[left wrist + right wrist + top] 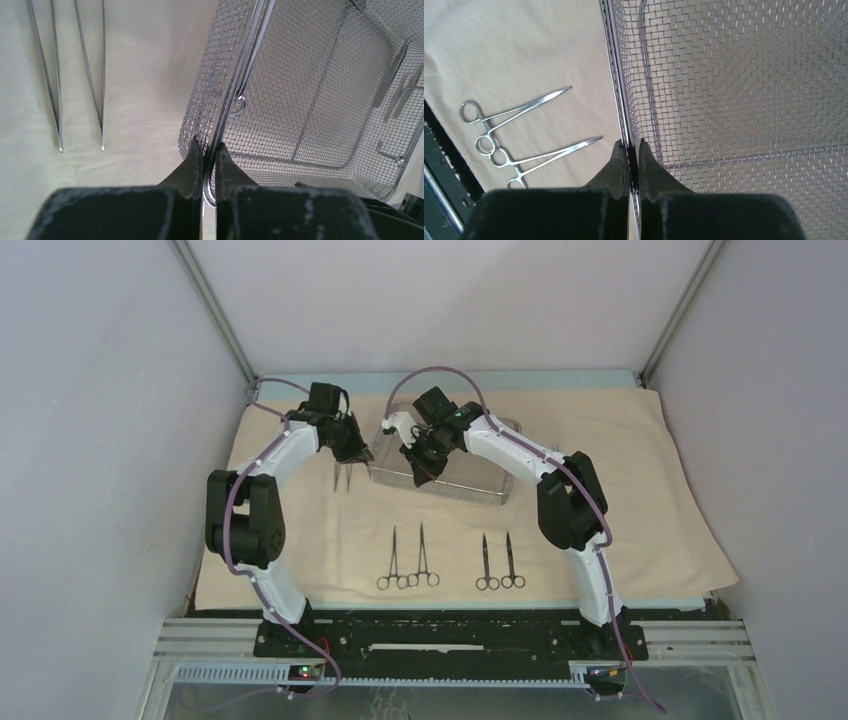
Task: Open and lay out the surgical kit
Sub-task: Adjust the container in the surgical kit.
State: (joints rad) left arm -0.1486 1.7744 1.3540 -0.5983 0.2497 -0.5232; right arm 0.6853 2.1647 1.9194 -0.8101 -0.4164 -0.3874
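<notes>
Surgical kit point(450, 530), unwrapped and spread on the tabletop point(560, 381).

Item 1. Beige cloth point(640, 490). It lies open and nearly flat and covers most of the tabletop. Soft and limp, it is likely to ruck if anything is dragged across it.

Item 2. Steel mesh tray point(455, 482). It sits toward the far middle of the cloth.
- Contents: no loose instrument shows inside in either wrist view, only bare mesh and fitted wire handles.
- Handling: judged light and rigid, with smooth thin wire that could slip or pivot in a narrow pinch. The rim is the sensible hold, taken at two spaced points so the tray stays level.
- Whether it rests on the cloth or hangs just above it cannot be told.

Item 3. Two slim tweezers point(341, 478). They lie side by side just left of the tray, clear of it, points away from the arms. Springy and low-lying, they are best taken across the shank.

Item 4. Four ring-handled instruments point(421, 550). They lie in two pairs in a row nearer the arms, rings toward the near edge. Hard, slick steel.

Holds:
- The left jaws are pinched shut on the wire at the tray's left end.
- The right jaws are pinched shut on the rim of a long side.
</notes>
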